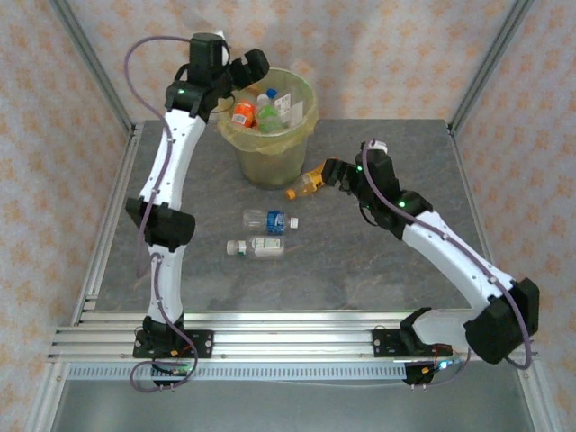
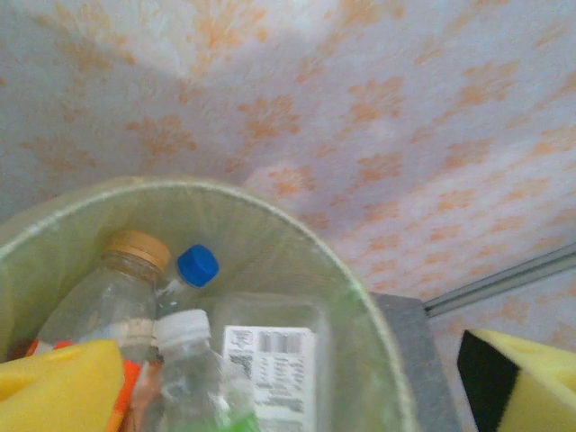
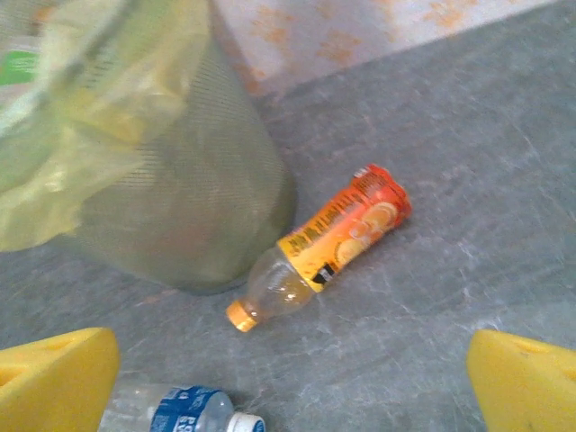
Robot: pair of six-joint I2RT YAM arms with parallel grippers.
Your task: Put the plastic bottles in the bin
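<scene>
Arching high, left gripper [image 1: 243,76] hangs spread-jawed above the bin [image 1: 270,164].

Grey, stone-patterned table [image 1: 387,261], level. The bin [image 1: 270,162] stands upright on it toward the far edge, left of centre. Three bottles lie on their sides on the bare surface. The orange-labelled bottle [image 1: 308,184] is just beside the bin's base on the right. The blue-labelled bottle [image 1: 270,220] lies in front of the bin, white cap rightward. The white-labelled bottle [image 1: 256,247] lies just nearer, roughly parallel and apart from it, cap leftward.
</scene>
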